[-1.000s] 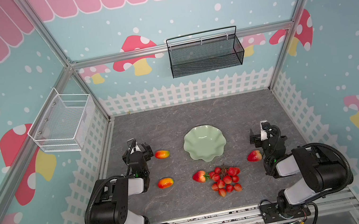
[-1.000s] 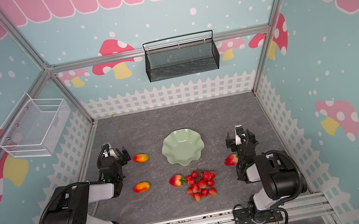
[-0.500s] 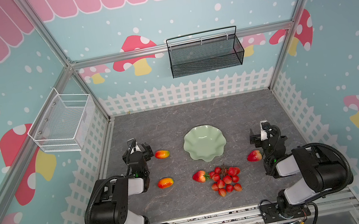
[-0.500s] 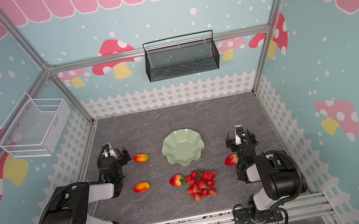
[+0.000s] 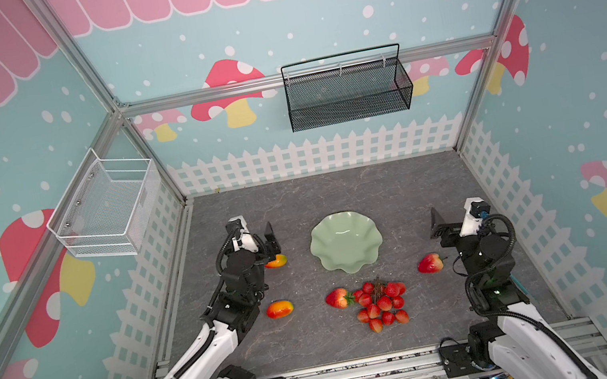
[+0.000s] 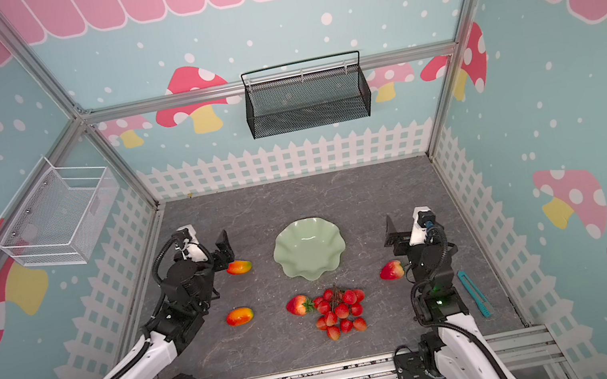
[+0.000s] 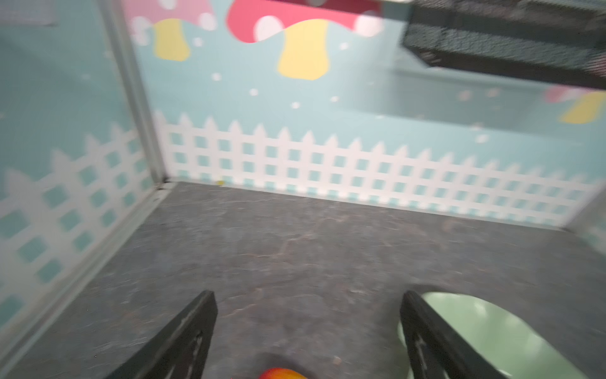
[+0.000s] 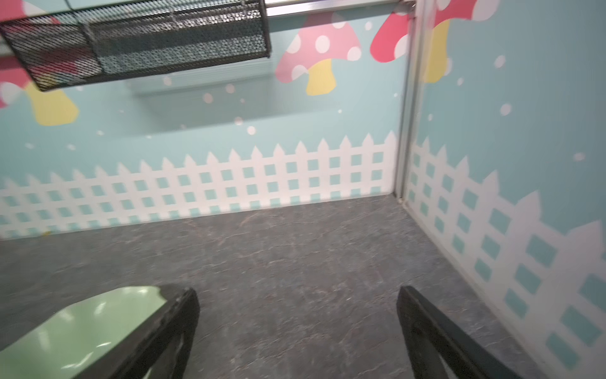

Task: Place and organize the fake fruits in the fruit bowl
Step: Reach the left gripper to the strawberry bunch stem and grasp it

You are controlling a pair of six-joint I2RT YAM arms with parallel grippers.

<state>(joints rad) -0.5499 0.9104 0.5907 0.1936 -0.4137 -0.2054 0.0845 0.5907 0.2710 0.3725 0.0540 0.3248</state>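
Nearest me, low in the middle of both top views, lies the bunch of small red fruits on a dark stem point(image 5: 381, 303), with a big red strawberry with green leaves point(image 5: 338, 298) just beside it on the left. Further left sits a glossy red-orange-yellow mango oval point(image 5: 280, 309). To the right, the second strawberry point(image 5: 429, 263) lies close by the right arm. All rest on the grey stone-patterned table point(image 5: 320, 339).

Farther back, mid-frame, the shallow pale green glossy bowl with a scalloped rim point(image 5: 346, 242) stands empty. The second mango point(image 5: 278, 261) lies left of it, partly covered by the left arm. The left gripper point(image 7: 307, 293) has its fingers wide apart, holding nothing. The right gripper point(image 8: 296, 290), right of the bowl, is spread as wide and empty.

I'd guess these fakes are light, hard-skinned and slippery. Pinch a mango across its narrow middle, a strawberry across the body rather than the leaves, and the bunch at its stem, since the small fruits may dangle.

The left wrist view is blurred and cuts the mango off at its bottom edge. A finger hides part of the bowl in each wrist view. I can't identify the teal strip point(image 6: 476, 293) at lower right. Farthest back, on the walls, hang a white wire basket point(image 5: 107, 208) and a black mesh basket point(image 5: 349, 102).
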